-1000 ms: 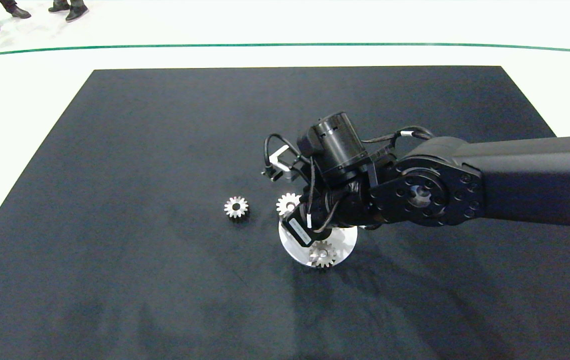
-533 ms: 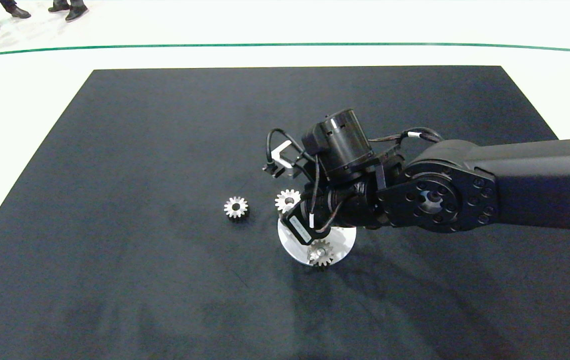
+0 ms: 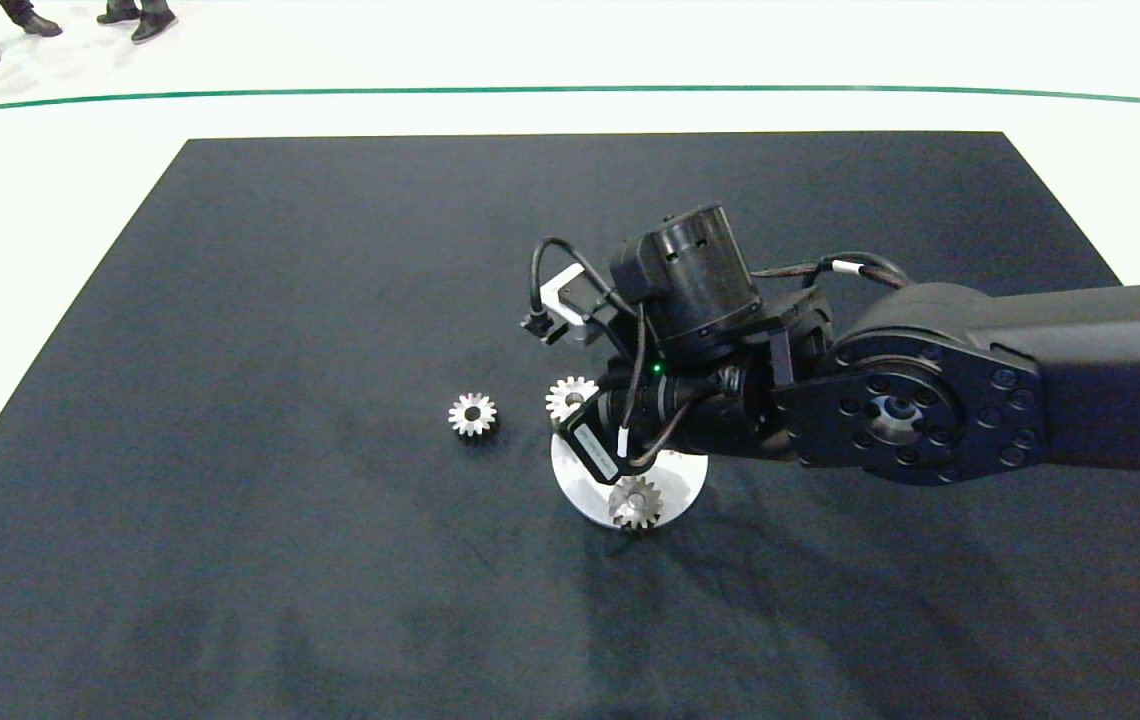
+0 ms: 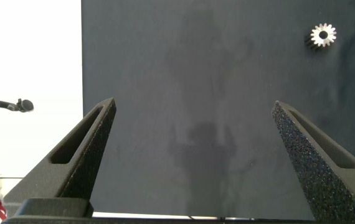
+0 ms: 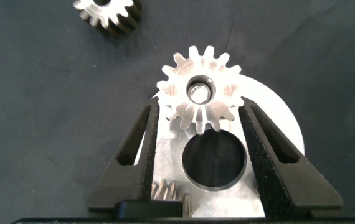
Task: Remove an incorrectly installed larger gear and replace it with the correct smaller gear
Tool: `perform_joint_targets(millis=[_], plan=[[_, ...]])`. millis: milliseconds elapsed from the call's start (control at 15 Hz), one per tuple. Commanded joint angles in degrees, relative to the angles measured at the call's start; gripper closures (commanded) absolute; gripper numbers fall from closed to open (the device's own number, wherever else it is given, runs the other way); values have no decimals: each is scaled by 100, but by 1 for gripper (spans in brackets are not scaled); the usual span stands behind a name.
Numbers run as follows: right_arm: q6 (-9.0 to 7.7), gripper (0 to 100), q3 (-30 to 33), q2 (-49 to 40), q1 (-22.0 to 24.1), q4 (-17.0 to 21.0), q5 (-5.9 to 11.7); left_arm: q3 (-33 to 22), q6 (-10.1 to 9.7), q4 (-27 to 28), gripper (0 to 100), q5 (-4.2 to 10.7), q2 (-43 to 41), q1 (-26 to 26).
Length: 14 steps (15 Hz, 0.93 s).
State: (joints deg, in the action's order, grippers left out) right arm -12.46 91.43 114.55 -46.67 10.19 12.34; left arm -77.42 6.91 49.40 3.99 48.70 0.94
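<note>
Now, right gripper (image 5: 199, 124) closed around the larger gear (image 5: 200, 89) atop round base plate (image 5: 277, 124).

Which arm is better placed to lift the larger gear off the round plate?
Right. The right tool brackets the larger gear on the round plate; the left tool hangs open over bare mat, well away from it.

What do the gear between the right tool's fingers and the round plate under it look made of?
The larger gear looks like bare machined metal: silvery, with bright glints on its teeth. The round plate looks like brushed metal, pale grey with a matte sheen. The alloy can't be told.
</note>
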Motion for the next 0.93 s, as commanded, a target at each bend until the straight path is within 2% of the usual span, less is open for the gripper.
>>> perform_joint_targets(millis=[67,533,600,667,867,933], plan=[[-29,100,-178,-320,-80,9,41,-1,3,26,0,6,-10,3],[-46,100,-143,-258,-71,-158,67,-1,3,26,0,6,-19,3],[-37,100,-143,-258,-71,-167,146,-1,3,26,0,6,-19,3],[-29,0,-99,-249,-71,-175,173,-1,3,26,0,6,-19,3],[-37,0,244,-144,-88,-87,190,-1,3,26,0,6,-19,3],[-37,0,472,-100,-115,123,190,-1,3,26,0,6,-19,3]])
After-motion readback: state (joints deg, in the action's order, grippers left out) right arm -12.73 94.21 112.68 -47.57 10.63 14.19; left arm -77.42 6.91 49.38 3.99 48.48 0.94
